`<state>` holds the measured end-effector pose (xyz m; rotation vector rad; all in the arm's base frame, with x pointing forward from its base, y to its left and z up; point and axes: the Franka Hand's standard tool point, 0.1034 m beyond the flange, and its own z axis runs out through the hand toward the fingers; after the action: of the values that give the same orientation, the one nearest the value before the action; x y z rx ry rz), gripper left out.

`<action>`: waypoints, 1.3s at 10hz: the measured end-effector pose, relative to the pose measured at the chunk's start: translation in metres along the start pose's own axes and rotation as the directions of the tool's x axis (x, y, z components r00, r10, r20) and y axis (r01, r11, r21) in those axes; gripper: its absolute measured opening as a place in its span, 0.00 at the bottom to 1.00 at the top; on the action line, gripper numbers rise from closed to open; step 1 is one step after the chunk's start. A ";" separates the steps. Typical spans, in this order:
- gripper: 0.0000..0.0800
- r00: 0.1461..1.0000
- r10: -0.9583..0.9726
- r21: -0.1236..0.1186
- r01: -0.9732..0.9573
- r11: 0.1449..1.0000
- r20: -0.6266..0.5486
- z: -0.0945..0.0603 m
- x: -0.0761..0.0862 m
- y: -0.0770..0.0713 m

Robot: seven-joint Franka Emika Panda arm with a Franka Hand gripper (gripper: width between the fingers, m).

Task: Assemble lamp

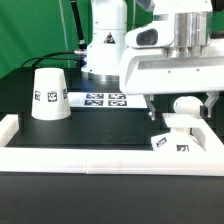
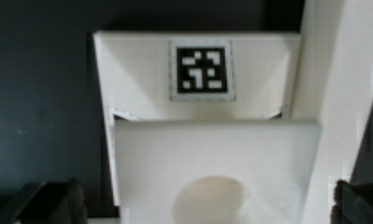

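Observation:
The white square base [image 1: 170, 141] sits at the exterior view's right, close to the front rail, with tags on its side. The round bulb [image 1: 184, 105] stands on it, neck down. My gripper [image 1: 181, 100] hangs over the bulb, open, with a finger on each side and gaps between. In the wrist view the base [image 2: 201, 100] shows its tag. The bulb [image 2: 215, 200] appears as a pale blurred oval between the dark fingertips [image 2: 41, 203]. The gripper [image 2: 204, 208] holds nothing. The tapered shade [image 1: 48, 93] stands rim down at the exterior view's left, well apart.
The marker board [image 1: 105, 99] lies flat behind the middle. White border rails run along the front [image 1: 100, 155] and the exterior view's right [image 1: 216, 130], close to the base. The right rail also shows in the wrist view [image 2: 336, 60]. The arm's pedestal [image 1: 103, 50] stands behind.

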<state>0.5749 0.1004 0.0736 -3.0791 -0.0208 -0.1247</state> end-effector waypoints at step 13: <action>0.87 0.944 -0.017 -0.016 0.024 1.000 0.330 -0.003 -0.091 -0.047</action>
<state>0.4832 0.1464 0.0717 -3.0799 -0.0673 0.3938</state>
